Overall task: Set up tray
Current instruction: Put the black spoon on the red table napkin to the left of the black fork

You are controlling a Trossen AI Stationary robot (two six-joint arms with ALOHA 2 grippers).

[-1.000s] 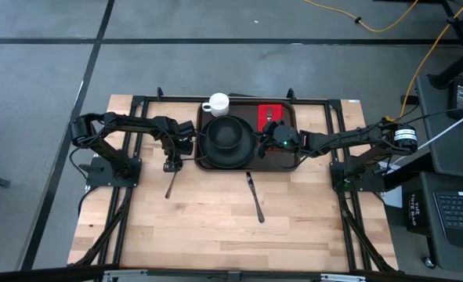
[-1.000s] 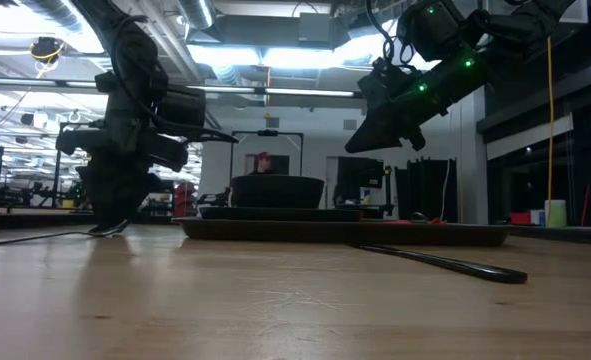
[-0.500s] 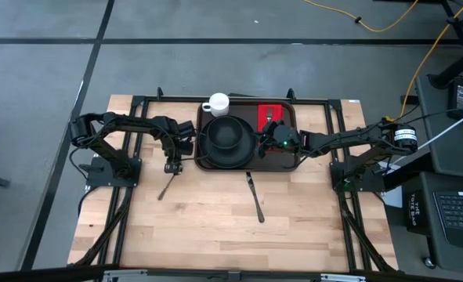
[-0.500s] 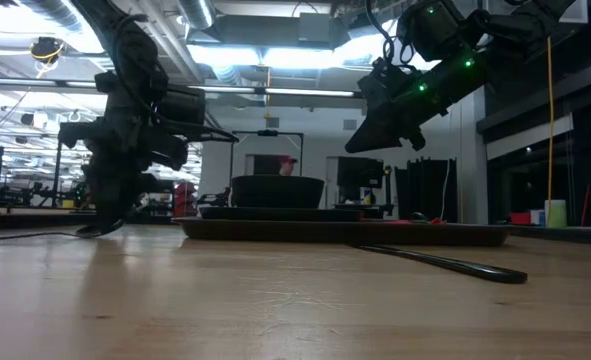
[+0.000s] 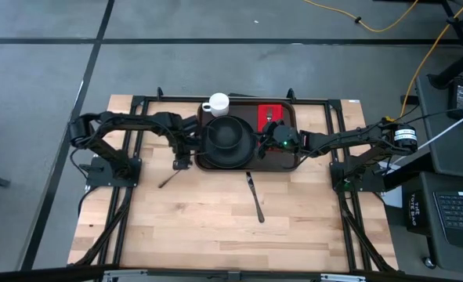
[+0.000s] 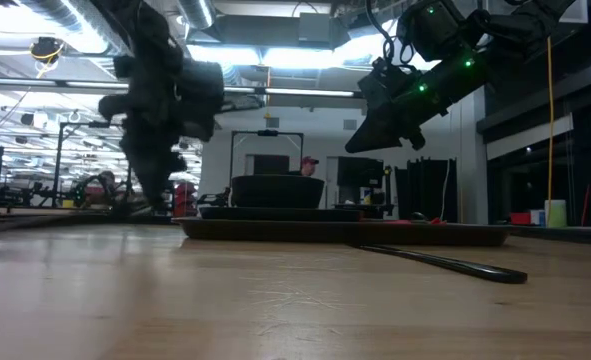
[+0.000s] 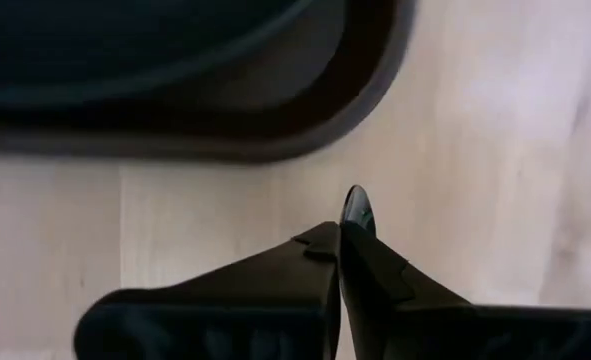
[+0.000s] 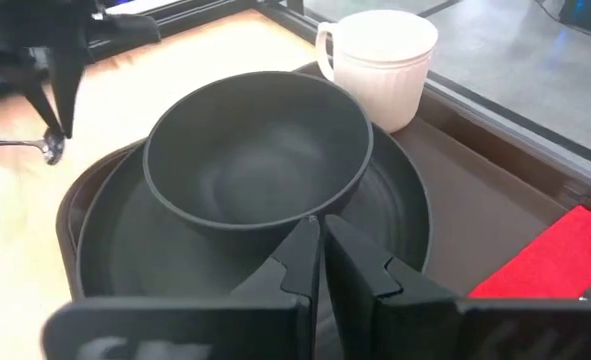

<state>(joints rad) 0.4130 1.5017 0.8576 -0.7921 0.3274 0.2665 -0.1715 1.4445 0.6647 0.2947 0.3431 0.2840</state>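
Note:
The dark brown tray (image 5: 287, 161) lies at the table's far middle. On it sit a round black plate (image 8: 405, 200) with a black bowl (image 5: 229, 135), a white mug (image 5: 216, 103) and a red napkin (image 5: 272, 117). Just off the tray's left near corner (image 7: 275, 130), my left gripper (image 5: 182, 162) is shut on a dark spoon (image 5: 168, 177). The spoon's handle runs out toward the near left. My right gripper (image 5: 264, 146) hangs shut above the tray, right of the plate, holding nothing. My left gripper pinches the spoon between its two fingers close to the bowl end (image 7: 358, 210), which pokes out just past the fingertips. The fingers come from above, pointing down. The handle (image 5: 164, 182) trails away toward the table's near left; whether it rests on the wood I cannot tell.
A dark knife (image 5: 255, 196) lies on the bare wood near the tray's front edge, toward the table's middle. A black frame (image 5: 137, 102) rails the table's far and side edges. A person (image 6: 310, 165) shows in the room beyond the table.
My left gripper has shut on the spoon, then moved toward the table's right, close to the tray's left near corner. The spoon's bowl end went with it. The handle swung round and now points to the near left instead of straight toward the near edge.

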